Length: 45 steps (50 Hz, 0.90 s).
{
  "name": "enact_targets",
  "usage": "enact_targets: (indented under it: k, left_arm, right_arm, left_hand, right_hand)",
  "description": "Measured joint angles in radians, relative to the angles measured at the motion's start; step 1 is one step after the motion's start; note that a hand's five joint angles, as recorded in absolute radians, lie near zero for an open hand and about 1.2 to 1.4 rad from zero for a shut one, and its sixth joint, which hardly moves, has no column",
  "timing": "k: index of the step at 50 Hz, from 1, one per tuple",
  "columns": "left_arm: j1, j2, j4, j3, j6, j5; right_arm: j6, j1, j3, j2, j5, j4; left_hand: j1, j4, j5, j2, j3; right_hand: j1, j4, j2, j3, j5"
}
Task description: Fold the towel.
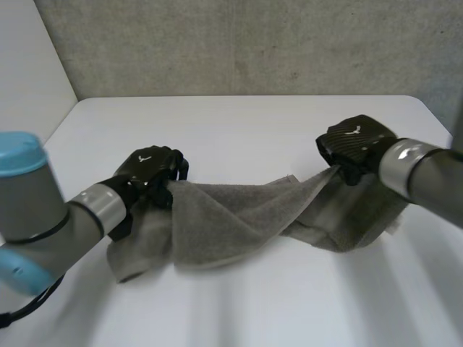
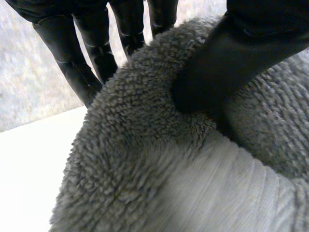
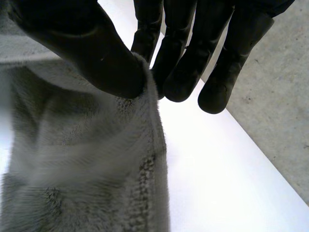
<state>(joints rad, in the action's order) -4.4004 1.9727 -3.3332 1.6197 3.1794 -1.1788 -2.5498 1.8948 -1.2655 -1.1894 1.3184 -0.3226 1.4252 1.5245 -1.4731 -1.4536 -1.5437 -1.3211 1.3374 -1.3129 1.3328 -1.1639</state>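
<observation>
Head view: grey towel (image 1: pixel 224 217) strung between both hands above the white desk (image 1: pixel 239 123)
Left hand (image 1: pixel 148 170) pinches one end of the towel, thumb pressed into the pile against the fingers behind it; right hand (image 1: pixel 354 141) nips the other end's edge between thumb and fingers. The towel's long axis runs side to side, hand to hand, its middle twisted and sagging onto the desk. A grey concrete wall (image 1: pixel 239 43) stands behind the desk's far edge
</observation>
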Motion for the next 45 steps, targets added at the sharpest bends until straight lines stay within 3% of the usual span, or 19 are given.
enact_targets:
  k: [6,10,11,13,18,20,27,37,45]
  left_arm:
    - [-0.001,0.188,0.059,-0.221,0.050,-0.055]
    - [-0.001,0.306,0.119,-0.417,0.091,-0.142]
    - [-0.001,0.345,0.146,-0.489,0.104,-0.177]
    - [-0.001,0.382,0.173,-0.560,0.116,-0.212]
    - [0.003,0.438,0.256,-0.693,0.131,-0.300]
    - [0.008,0.436,0.277,-0.705,0.131,-0.318]
    - [0.020,0.320,0.272,-0.580,0.126,-0.326]
    - [0.026,0.073,0.110,-0.221,0.134,-0.258]
    - [0.079,0.041,0.026,-0.089,0.139,-0.242]
  right_arm:
    - [-0.004,0.068,0.077,0.128,0.119,0.124]
    - [-0.007,0.093,0.128,0.190,0.179,0.171]
    - [-0.008,0.100,0.141,0.207,0.193,0.179]
    - [-0.008,0.107,0.153,0.221,0.204,0.184]
    - [-0.009,0.125,0.150,0.240,0.213,0.185]
    - [-0.009,0.128,0.143,0.242,0.213,0.184]
    - [-0.009,0.122,0.111,0.240,0.210,0.185]
    - [-0.012,0.111,0.065,0.231,0.209,0.191]
    - [-0.012,0.105,0.027,0.226,0.209,0.215]
  left_hand:
    - [0.000,0.000,0.000,0.000,-0.001]
    - [-0.021,-0.030,0.022,0.025,0.034]
    - [-0.099,-0.174,0.129,0.114,0.179]
    - [-0.156,-0.253,0.192,0.177,0.256]
    - [-0.934,-1.036,0.963,0.923,1.023]
    - [-1.109,-1.220,1.172,1.126,1.231]
    - [-1.138,-1.247,1.217,1.169,1.271]
    - [-1.138,-1.247,1.215,1.169,1.271]
    - [-1.138,-1.247,1.214,1.169,1.271]
  right_hand:
    - [0.000,0.000,-0.002,0.000,0.000]
    - [0.000,0.000,-0.002,0.000,0.000]
    - [0.000,0.000,-0.002,0.000,0.000]
    - [0.000,0.000,-0.002,0.000,0.000]
    - [0.000,0.000,-0.002,0.000,0.000]
    - [0.000,0.000,-0.002,0.000,0.000]
    - [0.000,0.000,-0.002,0.000,0.000]
    - [0.000,0.000,-0.002,0.000,0.000]
    - [0.000,0.000,-0.002,0.000,0.000]
